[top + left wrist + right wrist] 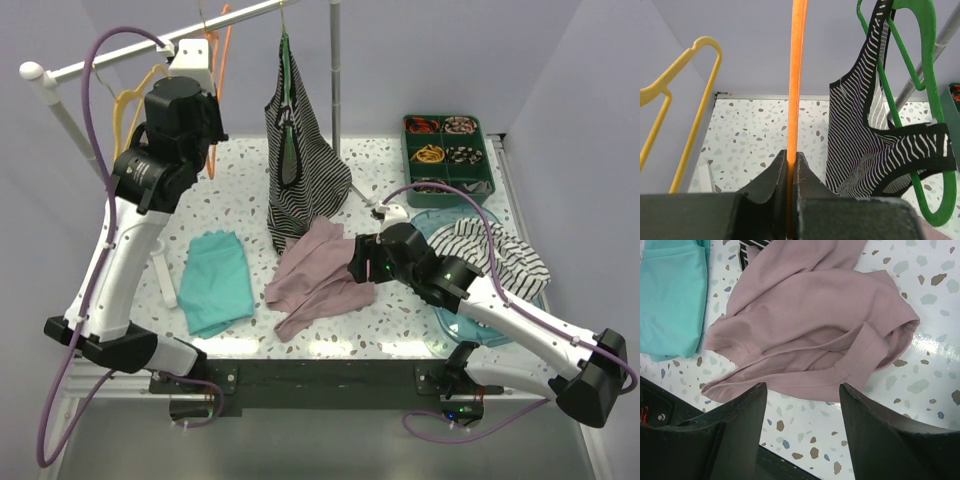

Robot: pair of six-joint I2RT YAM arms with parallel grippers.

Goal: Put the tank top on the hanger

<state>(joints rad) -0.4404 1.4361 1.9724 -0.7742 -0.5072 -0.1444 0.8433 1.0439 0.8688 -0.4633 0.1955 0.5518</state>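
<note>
With left pincer clamped on thin orange plastic hanger, pinch surely-limp mauve-pink cloth tank top by hemmed strap using spread right pincer.

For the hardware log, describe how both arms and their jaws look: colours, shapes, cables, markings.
Both the left arm and right arm have white tubular links with bulky black joint housings. A purple cable loops along each. The jaws are matte black and wedge-shaped. A small green light glows on the right wrist. No markings are readable.
</note>
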